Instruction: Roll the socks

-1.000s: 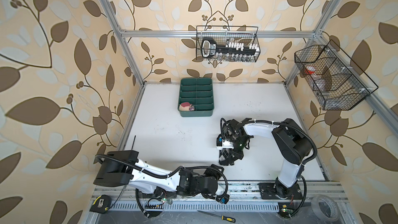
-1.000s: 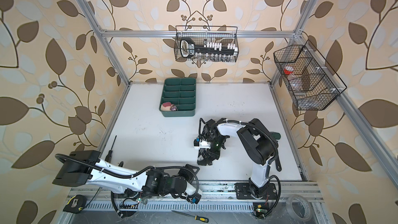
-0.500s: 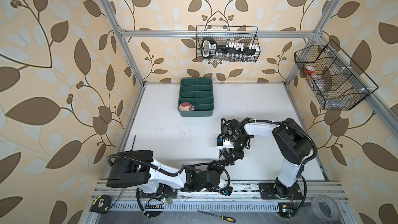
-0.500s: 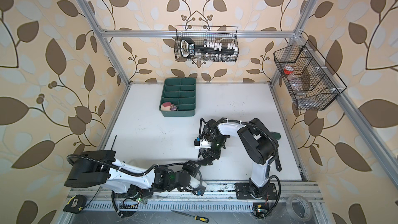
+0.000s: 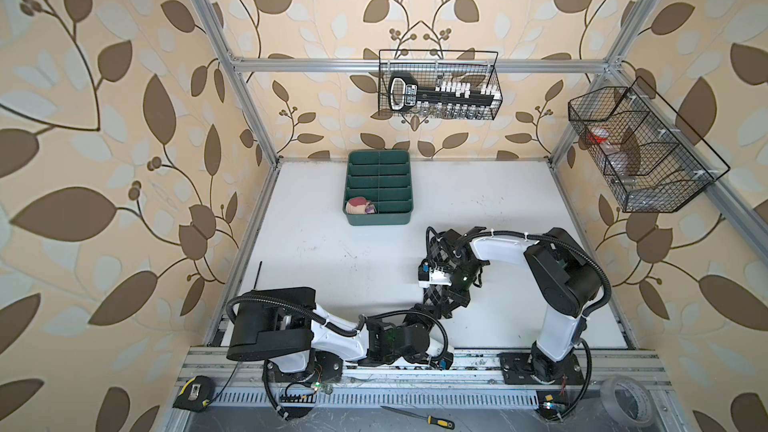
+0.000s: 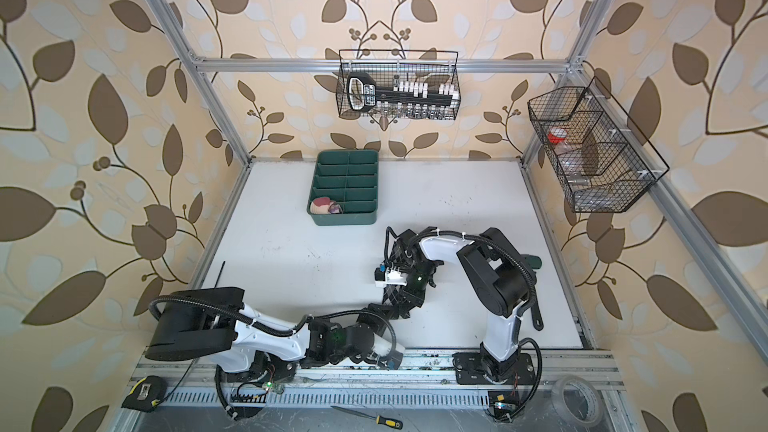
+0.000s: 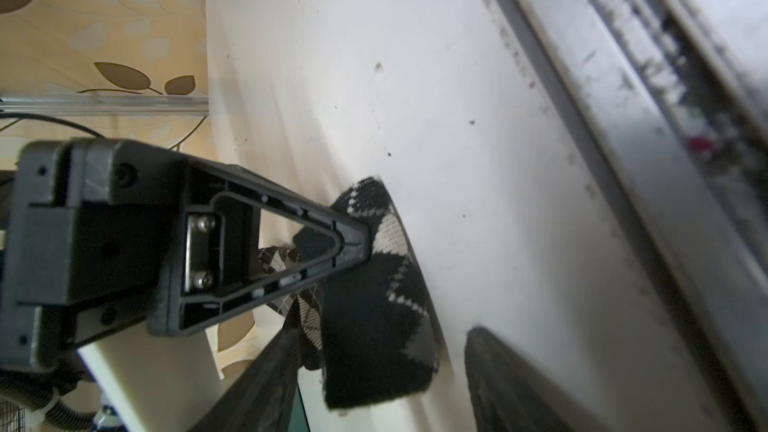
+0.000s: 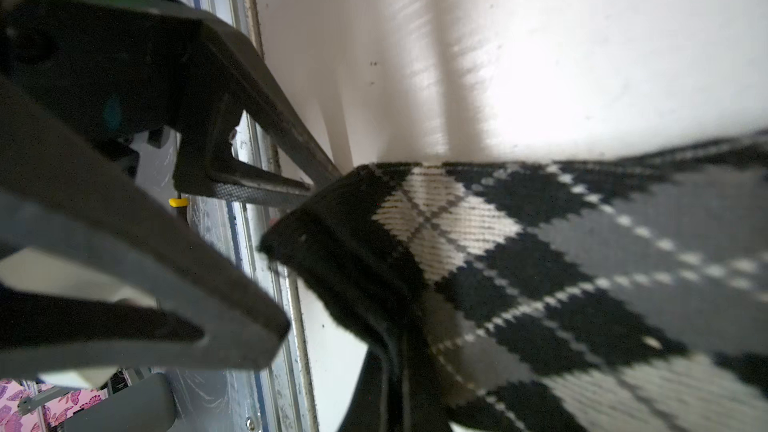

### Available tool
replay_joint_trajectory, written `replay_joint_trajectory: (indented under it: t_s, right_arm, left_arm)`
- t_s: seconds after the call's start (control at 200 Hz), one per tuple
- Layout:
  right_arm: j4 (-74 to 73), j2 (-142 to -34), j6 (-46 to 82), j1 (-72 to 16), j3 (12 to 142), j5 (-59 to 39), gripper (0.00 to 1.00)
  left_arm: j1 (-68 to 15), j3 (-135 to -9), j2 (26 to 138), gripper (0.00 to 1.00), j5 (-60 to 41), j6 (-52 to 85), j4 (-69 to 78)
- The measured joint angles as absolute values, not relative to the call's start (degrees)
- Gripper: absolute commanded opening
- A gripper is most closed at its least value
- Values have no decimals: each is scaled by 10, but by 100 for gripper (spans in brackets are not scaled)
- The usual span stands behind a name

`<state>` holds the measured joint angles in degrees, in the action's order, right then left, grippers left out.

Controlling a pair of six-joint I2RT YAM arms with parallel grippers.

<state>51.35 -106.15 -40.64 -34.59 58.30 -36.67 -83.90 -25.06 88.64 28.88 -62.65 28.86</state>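
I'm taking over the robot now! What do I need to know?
Left gripper: open, around one end of the argyle sock.
Right gripper: shut, its fingers pinching the edge of that sock.
Done: the beige sock sits rolled up in the green tray.
Left to do: roll the argyle sock; it lies stretched out on the table.

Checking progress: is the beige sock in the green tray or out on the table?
In. Both top views show the beige sock bunched up in the nearest left compartment of the green tray.
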Motion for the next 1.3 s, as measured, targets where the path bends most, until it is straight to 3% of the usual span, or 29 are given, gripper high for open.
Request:
replay_joint_trajectory:
  t_s: [0.11,0.315,0.875,1.0,1.115,1.305]
  right_arm:
    - [514,-1061,-404,-345,583,-367,0]
    - [514,-1062,-399,-343,584,-367,0]
    - [505,-1050,-399,-335,584,-364,0]
    - [505,-1038,-399,-332,584,-365,0]
    - [499,-1024,-401,-329,578,-364,0]
    - [501,-1015,-406,-328,574,-372,0]
  left_arm:
    - [-849,-256,902,67,293,-627,310]
    - [-860,-260,922,50,293,-612,321]
    - [-824,-264,991,48,336,-580,425]
    - [-824,-262,992,49,339,-568,429]
    - [-824,-260,994,60,349,-567,439]
    - [-824,-252,990,65,366,-567,455]
